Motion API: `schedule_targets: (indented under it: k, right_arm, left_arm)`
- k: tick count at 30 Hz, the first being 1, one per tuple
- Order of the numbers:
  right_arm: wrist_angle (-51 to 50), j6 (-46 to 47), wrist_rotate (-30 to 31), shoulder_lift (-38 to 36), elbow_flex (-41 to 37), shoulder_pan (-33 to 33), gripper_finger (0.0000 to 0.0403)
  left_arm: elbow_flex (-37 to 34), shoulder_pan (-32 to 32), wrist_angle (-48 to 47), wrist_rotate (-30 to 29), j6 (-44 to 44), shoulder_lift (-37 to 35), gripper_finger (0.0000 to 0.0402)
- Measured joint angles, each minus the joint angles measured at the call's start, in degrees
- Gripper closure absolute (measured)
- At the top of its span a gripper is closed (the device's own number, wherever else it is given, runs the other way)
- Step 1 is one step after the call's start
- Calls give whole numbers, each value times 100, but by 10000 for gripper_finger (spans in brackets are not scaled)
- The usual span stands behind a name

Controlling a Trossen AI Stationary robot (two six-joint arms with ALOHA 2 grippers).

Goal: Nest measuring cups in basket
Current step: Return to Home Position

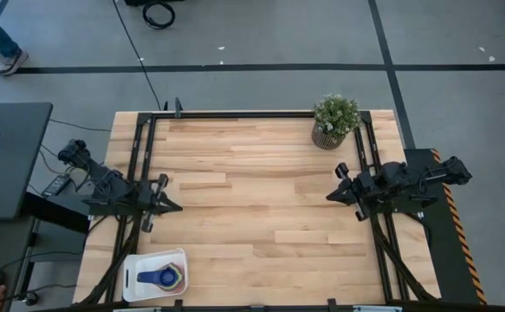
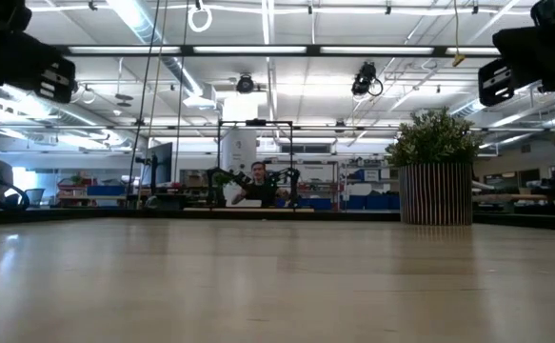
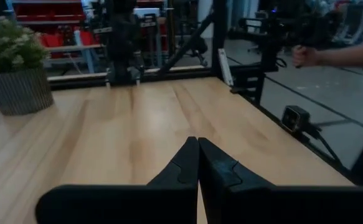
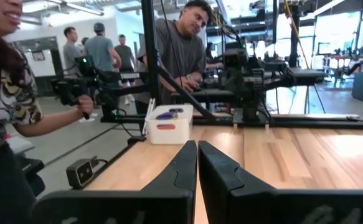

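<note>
The white basket (image 1: 152, 276) sits at the table's near left corner, with measuring cups (image 1: 165, 277) stacked inside it: a bright blue one on top, yellow and green rims showing beneath. In the right wrist view the basket (image 4: 167, 131) shows far off with cups (image 4: 167, 114) in it. My left gripper (image 1: 176, 206) hovers shut at the table's left side, beyond the basket; its fingers (image 3: 198, 163) meet. My right gripper (image 1: 331, 196) hovers shut at the table's right side; its fingers (image 4: 197, 163) meet too. Neither touches anything.
A potted plant in a round ribbed pot (image 1: 333, 121) stands near the table's far right corner. Black frame rails (image 1: 235, 113) run along the table's edges. People stand beyond the table's left side (image 4: 181, 50); a hand (image 3: 306, 56) shows past the near side.
</note>
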Motion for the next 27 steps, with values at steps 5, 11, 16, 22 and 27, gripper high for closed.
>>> schedule_targets:
  k: [5, 11, 16, 22, 27]
  right_arm:
    - [-113, -87, 173, 0, 0, -1, 381]
    - [-386, -308, 176, 0, 0, 0, 381]
    - [-431, -282, 174, 0, 0, 1, 381]
    - [-428, -346, 172, 1, 0, 0, 381]
    - [-426, -352, 172, 2, 0, 1, 381]
  left_arm:
    - [-2, -2, 7, 123, 116, -19, 393]
    - [-4, 0, -25, 29, 164, -17, 393]
    - [-8, 0, -2, 16, 125, -15, 393]
    - [-42, 0, 247, -6, 121, -15, 392]
    - [-42, 0, 259, -6, 120, -16, 392]
